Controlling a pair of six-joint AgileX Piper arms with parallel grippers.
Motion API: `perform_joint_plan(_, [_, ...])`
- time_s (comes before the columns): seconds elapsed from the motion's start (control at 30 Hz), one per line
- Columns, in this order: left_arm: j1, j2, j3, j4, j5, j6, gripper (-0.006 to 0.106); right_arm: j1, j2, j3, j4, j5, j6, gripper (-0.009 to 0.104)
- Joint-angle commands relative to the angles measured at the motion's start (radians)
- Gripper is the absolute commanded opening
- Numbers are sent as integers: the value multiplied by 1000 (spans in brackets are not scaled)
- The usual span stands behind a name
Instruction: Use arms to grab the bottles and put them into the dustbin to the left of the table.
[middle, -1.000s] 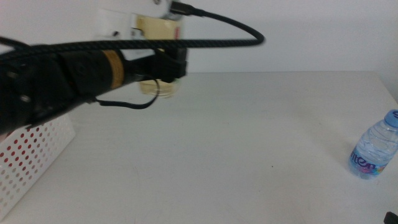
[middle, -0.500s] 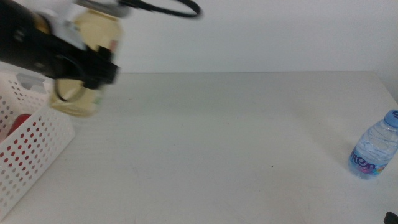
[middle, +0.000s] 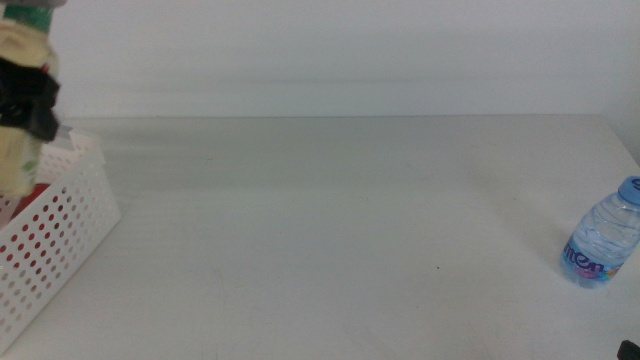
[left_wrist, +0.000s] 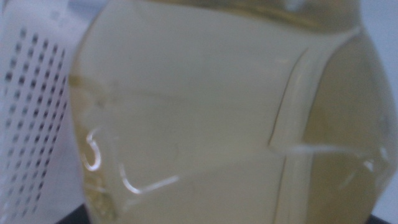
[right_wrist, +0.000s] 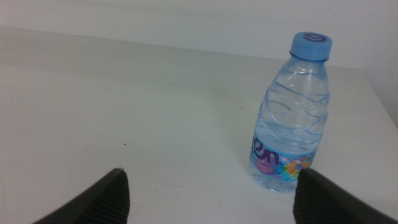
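The left gripper (middle: 28, 95) sits at the far left edge of the middle view, above the dustbin (middle: 70, 225), clamped on the tea bottle (left_wrist: 217, 118). In the left wrist view the bottle's yellowish body fills the frame directly ahead of the jaws, with the perforated dustbin wall just beside it. Something red (middle: 22, 205) shows through the basket, probably the soda can already lying inside; it is too hidden to confirm.

The tea bottle appears mostly full, so treat it as the heavier item. Its clear plastic wall shows moulded ribs and glossy highlights: expect a smooth, slightly slippery surface that flexes under pressure. The release is judged to be low risk, since the basket mouth is much wider than the bottle.

The right gripper (right_wrist: 211, 196) waits low at the near right of the table (middle: 330, 220), jaws spread wide with nothing between them. The water bottle (right_wrist: 289, 115) stands upright just ahead of it, nearer the right jaw than the left, blue cap on top.

Handling notes for the water bottle:
- Small and probably light; it may tip if nudged by one jaw first.
- Thin ribbed wall, likely soft; excess force would dent it.
- Recommended hold: mid-body at the label band, below the ribbed shoulder, with both jaws centred on it before closing.
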Motion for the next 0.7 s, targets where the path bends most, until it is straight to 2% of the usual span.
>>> perform_joint_plan(0.0, [47, -2, -75, -15, 0, 34, -5, -7, -27, -28, -4, -77, -5, 70])
perform_joint_plan(0.17, [137, 87, -154, -16, 142, 109, -5, -7, -27, -28, -4, -77, -5, 70])
perform_joint_plan(0.3, [214, 155, -179, -16, 159, 122, -5, -7, -27, -28, -4, -77, -5, 70])
perform_joint_plan(0.47, [252, 180, -178, 7, 150, -9, -5, -7, -27, -28, -4, -77, -5, 70])
perform_joint_plan(0.53, [251, 184, -178, 30, 158, 31, -5, -7, -27, -28, -4, -77, -5, 70])
perform_joint_plan(0.67, [251, 203, -176, 12, 169, 234, -5, -7, -27, -28, -4, -77, -5, 70])
